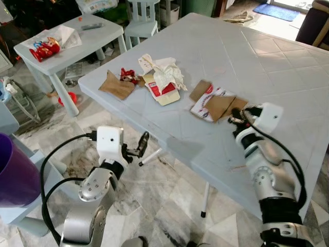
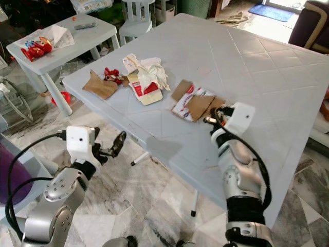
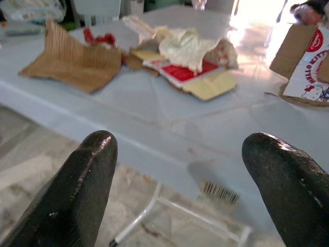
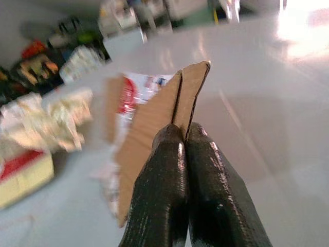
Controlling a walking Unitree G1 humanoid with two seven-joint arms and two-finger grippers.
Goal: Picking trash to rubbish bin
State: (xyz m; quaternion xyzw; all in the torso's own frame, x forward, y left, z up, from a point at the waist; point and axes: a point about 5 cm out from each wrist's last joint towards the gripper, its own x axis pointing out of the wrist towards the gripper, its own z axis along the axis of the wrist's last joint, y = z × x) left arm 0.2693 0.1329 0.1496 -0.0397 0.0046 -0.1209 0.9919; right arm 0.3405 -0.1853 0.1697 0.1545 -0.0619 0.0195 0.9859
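Observation:
Trash lies near the edge of the pale blue table (image 1: 267,67): a flattened brown cardboard box with red and white print (image 1: 213,103), crumpled white paper on a red and yellow carton (image 1: 162,80), a brown cardboard piece (image 1: 117,85) and a red wrapper (image 1: 127,75). My right gripper (image 1: 237,119) is just above the table, shut on a brown flap of the flattened cardboard box (image 4: 175,103). My left gripper (image 1: 140,146) hangs open just off the table's near edge, facing the trash (image 3: 180,56), with nothing between its fingers.
A purple bin (image 1: 15,170) stands at the far left beside my left arm. A small table (image 1: 72,43) with red items and a chair (image 1: 141,20) are behind. The table's thin white legs (image 1: 205,198) stand on the marble floor.

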